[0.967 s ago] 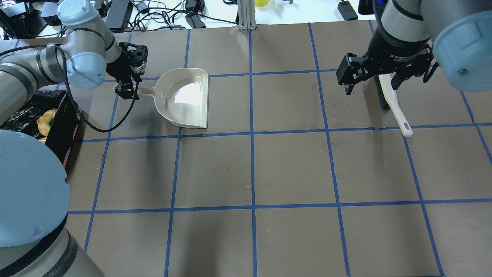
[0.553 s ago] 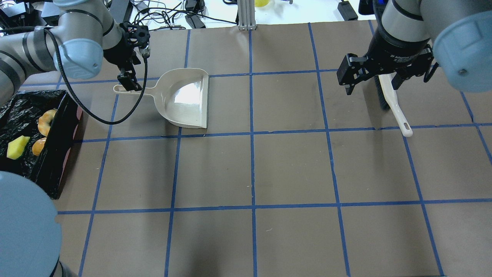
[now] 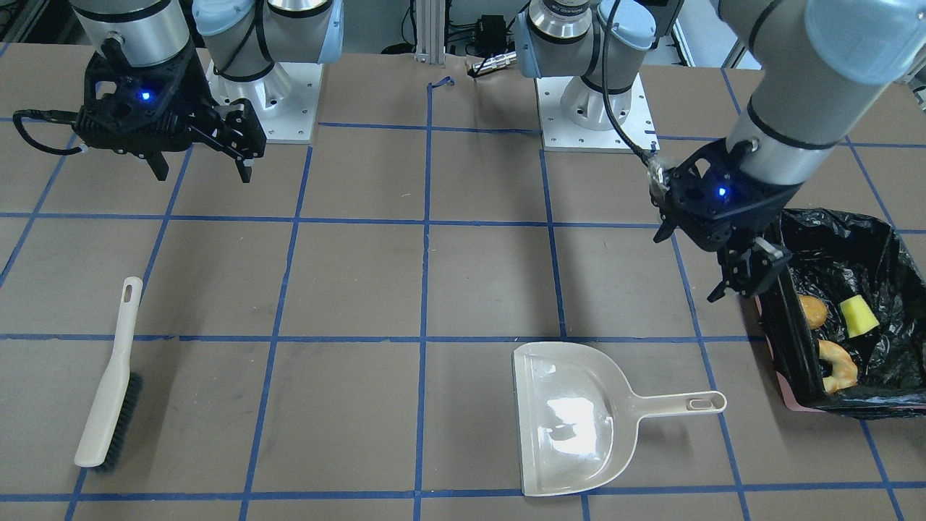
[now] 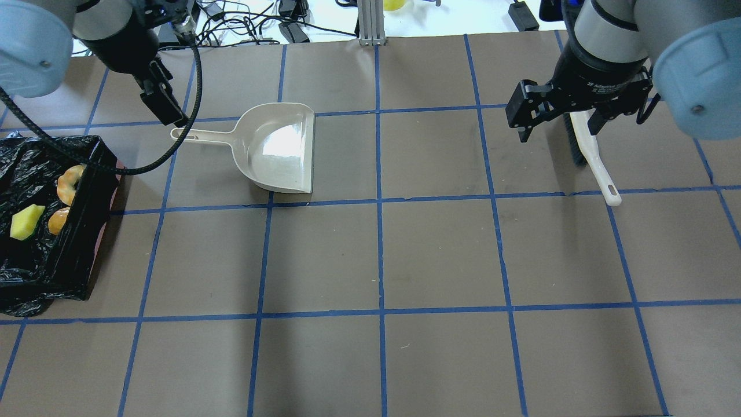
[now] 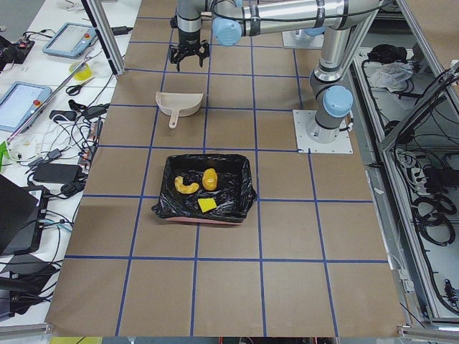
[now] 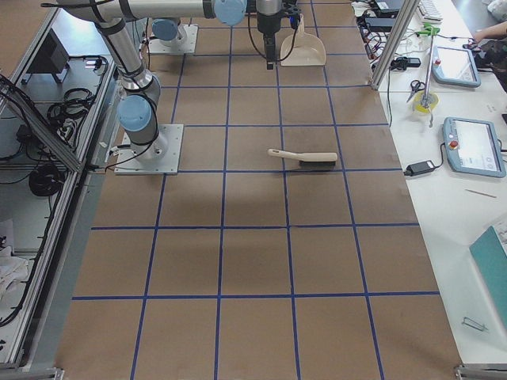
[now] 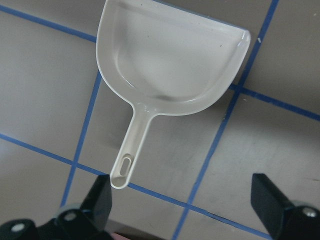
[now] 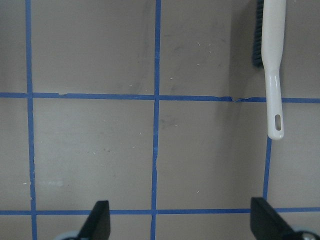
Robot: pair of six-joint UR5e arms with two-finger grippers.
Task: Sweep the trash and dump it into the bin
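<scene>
The bin [image 4: 87,231], lined with crinkled black plastic, stands at the table's left edge; it also shows in the front view [image 3: 788,333]. In it lie a golden-brown lump [image 3: 814,311], a yellow sponge wedge [image 3: 859,316] and a pale crescent rind [image 3: 839,365]. My left gripper [image 4: 165,107] is open and empty, raised just beyond the handle end of the beige dustpan [image 4: 278,150]. The left wrist view shows the dustpan [image 7: 170,55] empty between the open fingers. My right gripper [image 4: 558,130] is open and empty above the table, beside the brush [image 4: 590,153].
The dustpan lies flat with its mouth toward the table's middle. The brush [image 8: 274,60] lies flat at the right, handle toward the robot. Cables and boxes lie past the far edge [image 4: 249,23]. A metal post [image 4: 370,23] stands at the far middle.
My left arm has risen and drawn back to the far left, away from the dustpan handle, uncovering the bin. The dustpan, brush and right arm have not moved.
</scene>
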